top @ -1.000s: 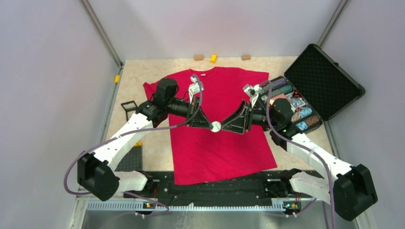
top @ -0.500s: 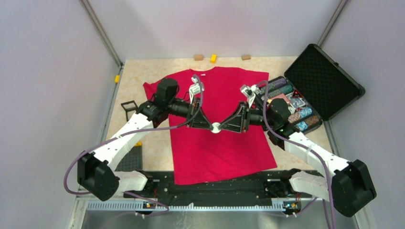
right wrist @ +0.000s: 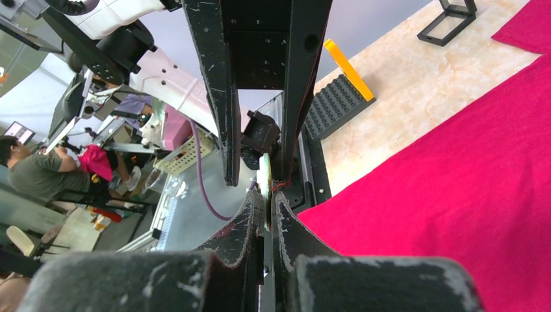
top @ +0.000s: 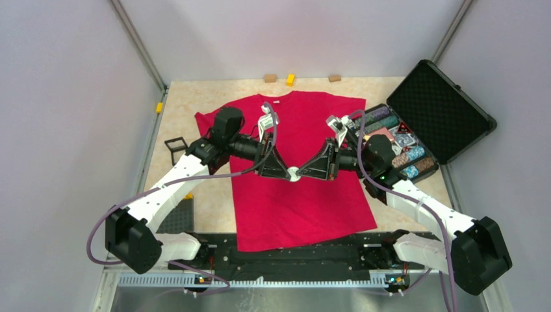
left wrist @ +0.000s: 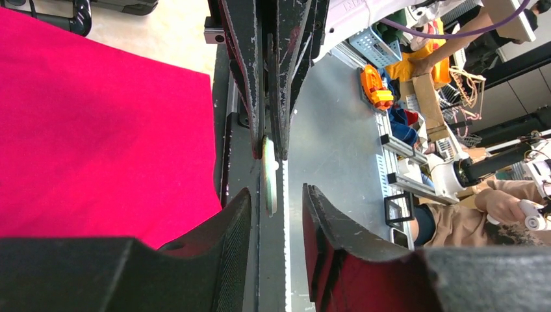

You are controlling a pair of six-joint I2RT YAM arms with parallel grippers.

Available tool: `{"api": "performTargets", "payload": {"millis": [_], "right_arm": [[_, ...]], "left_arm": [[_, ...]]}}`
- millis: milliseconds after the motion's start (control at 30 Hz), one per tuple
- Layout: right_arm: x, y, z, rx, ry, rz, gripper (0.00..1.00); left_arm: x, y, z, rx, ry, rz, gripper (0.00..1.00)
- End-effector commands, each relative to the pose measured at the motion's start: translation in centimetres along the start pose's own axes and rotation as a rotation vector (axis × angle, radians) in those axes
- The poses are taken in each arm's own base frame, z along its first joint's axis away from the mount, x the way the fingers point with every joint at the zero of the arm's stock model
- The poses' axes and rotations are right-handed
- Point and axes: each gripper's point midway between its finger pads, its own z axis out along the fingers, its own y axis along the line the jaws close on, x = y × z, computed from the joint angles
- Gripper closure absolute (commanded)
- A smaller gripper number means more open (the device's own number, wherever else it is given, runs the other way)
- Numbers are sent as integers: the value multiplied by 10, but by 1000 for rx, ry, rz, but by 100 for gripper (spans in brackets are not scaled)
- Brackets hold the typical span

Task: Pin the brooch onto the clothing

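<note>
Brooch (top: 294,173): a small pale round disc held where the two arms meet, over the middle of the shirt's chest. Both wrist cameras see it edge-on. I cannot tell how high it sits above the fabric.
Right gripper (right wrist: 267,195): reaches in from 3 o'clock with its fingers pressed together and the brooch's rim clamped between them.
Left gripper (left wrist: 276,190): reaches in from 9 o'clock, tip to tip with the other gripper. Its jaws stand part-way apart with a gap on each side of the brooch, so it has hold of nothing.
T-shirt (top: 292,208): bright red and spread flat, with the collar toward 12 o'clock and the hem toward 6 o'clock, near the arm bases.
Neck label (top: 278,101): a small white patch at the collar.
Table (top: 195,110): beige and marbled, showing around the shirt.
Black case (top: 438,110): lies open at 2 o'clock from the shirt with its lid laid back and its tray just beside the sleeve.
Trinkets (top: 396,140): colourful rows in the tray, partly hidden by the right arm.
Tan block (top: 269,78): by the far edge at 12 o'clock, well apart from the shirt.
Yellow block (top: 290,79): just beside the tan block.
Black frame (top: 174,148): a small open frame at 9 o'clock from the shirt, beside the left arm.
</note>
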Motion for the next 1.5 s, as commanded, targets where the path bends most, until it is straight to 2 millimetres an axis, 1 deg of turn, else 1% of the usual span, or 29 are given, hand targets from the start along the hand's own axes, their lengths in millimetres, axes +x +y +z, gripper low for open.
{"api": "performTargets", "payload": {"millis": [0, 33, 133, 300, 467, 633, 733, 800, 867, 1000, 1200, 1333, 1467], "right_arm": [[-9, 15, 1, -40, -33, -75, 100], [-9, 15, 1, -41, -32, -75, 100], [-10, 16, 1, -41, -35, -79, 100], [-9, 18, 3, -49, -29, -83, 100], [-8, 18, 3, -51, -21, -85, 100], [-8, 18, 4, -52, -20, -87, 100], [-7, 17, 4, -53, -16, -85, 100], [-6, 17, 5, -55, -11, -83, 90], [-5, 17, 5, -62, -4, -81, 82], [-3, 17, 6, -70, 6, -76, 76], [1, 16, 8, -73, 18, -74, 74], [5, 9, 10, -60, 25, -62, 75], [7, 5, 11, -49, 28, -52, 83]], "left_arm": [[-7, -12, -1, 25, -18, 66, 61], [-7, -12, -1, 23, -18, 65, 61], [-7, -9, -1, 9, -19, 64, 65], [-6, -4, 1, -3, -15, 45, 64], [-5, 1, 3, -16, -11, 27, 73], [-4, 2, 3, -15, -7, 26, 100], [-4, 1, 3, -16, -8, 36, 100], [-5, 0, 2, -23, -13, 49, 100], [-5, 0, 1, -27, -16, 57, 100], [-6, 0, 1, -29, -18, 60, 100], [-7, -2, 1, -30, -22, 69, 100], [-7, -3, 0, -29, -24, 74, 100], [-7, -3, 0, -28, -25, 74, 100]]}}
